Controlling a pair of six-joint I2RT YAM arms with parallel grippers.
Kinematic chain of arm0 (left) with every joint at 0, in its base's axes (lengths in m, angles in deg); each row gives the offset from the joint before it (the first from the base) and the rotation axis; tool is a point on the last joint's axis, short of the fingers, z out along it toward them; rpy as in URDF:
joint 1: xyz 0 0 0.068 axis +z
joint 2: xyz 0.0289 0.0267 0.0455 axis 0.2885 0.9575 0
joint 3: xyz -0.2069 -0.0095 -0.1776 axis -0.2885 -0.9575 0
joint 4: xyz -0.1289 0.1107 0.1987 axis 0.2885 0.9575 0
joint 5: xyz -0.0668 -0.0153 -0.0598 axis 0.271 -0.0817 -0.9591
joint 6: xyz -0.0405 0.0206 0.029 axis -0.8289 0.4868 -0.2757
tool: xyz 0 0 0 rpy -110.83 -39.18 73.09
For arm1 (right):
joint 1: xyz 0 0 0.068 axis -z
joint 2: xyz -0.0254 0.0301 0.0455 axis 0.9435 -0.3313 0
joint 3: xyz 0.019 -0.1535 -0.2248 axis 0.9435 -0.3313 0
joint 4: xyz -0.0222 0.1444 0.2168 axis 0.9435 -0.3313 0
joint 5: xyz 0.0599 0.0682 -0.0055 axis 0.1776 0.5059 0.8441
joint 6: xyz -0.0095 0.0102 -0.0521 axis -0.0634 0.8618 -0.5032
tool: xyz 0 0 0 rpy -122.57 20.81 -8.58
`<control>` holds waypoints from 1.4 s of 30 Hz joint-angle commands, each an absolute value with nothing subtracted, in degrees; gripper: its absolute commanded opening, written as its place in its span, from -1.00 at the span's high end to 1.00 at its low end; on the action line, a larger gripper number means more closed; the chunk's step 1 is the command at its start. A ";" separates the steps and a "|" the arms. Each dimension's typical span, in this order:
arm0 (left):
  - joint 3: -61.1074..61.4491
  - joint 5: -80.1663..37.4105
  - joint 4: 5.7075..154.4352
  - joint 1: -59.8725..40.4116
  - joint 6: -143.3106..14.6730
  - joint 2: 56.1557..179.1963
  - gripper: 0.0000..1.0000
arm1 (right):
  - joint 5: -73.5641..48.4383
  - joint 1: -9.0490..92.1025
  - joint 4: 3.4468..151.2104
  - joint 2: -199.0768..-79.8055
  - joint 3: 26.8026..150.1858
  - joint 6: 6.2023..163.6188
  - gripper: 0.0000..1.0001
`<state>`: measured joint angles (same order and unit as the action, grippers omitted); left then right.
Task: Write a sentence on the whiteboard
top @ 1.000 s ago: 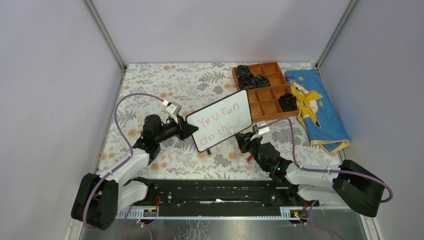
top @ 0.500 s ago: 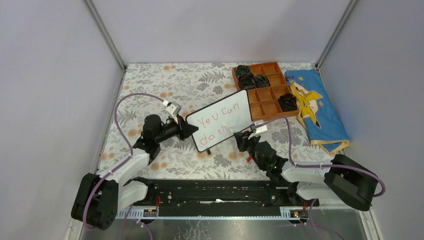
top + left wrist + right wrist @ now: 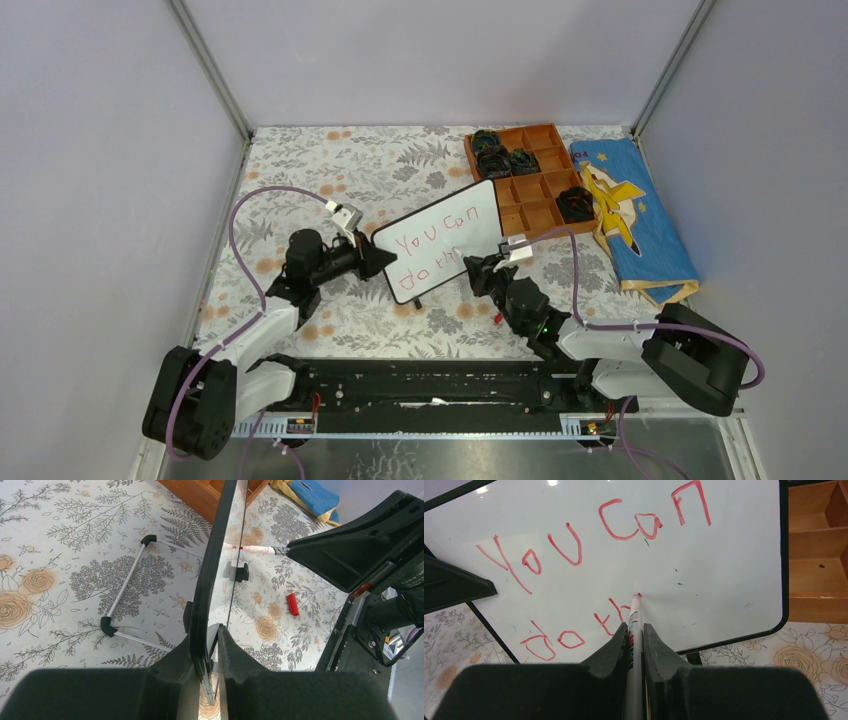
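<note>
you're mid-word — the sentence (image 3: 574, 561) reads "you can do th", red marker (image 3: 635, 607) tip at the propped whiteboard (image 3: 724, 570) (tilted off the bench (image 3: 330, 170)). right fingers (image 3: 616, 645) pinch the marker, left fingers (image 3: 230, 650) clamp the board's edge; next, finish "this" lightly.

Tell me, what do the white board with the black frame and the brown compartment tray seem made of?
The white board: glossy, smooth coating, since lamps glare on it; its frame is probably plastic. The brown compartment tray: likely wood, matte, with plain orange-brown walls.
</note>
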<state>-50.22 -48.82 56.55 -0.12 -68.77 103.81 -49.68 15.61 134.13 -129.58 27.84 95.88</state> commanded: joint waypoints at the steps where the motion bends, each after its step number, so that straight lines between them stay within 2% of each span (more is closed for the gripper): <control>1: -50.38 -42.87 62.58 -0.11 -63.20 105.20 0.75 | -51.83 16.00 137.72 -129.99 29.54 95.41 1.00; 18: -50.29 -42.86 62.66 -0.11 -63.20 105.25 0.75 | -52.31 16.04 138.03 -127.79 25.97 96.72 1.00; 42: -50.38 -42.69 62.66 -0.46 -63.00 104.92 0.75 | -52.65 16.07 138.61 -131.77 27.72 97.43 1.00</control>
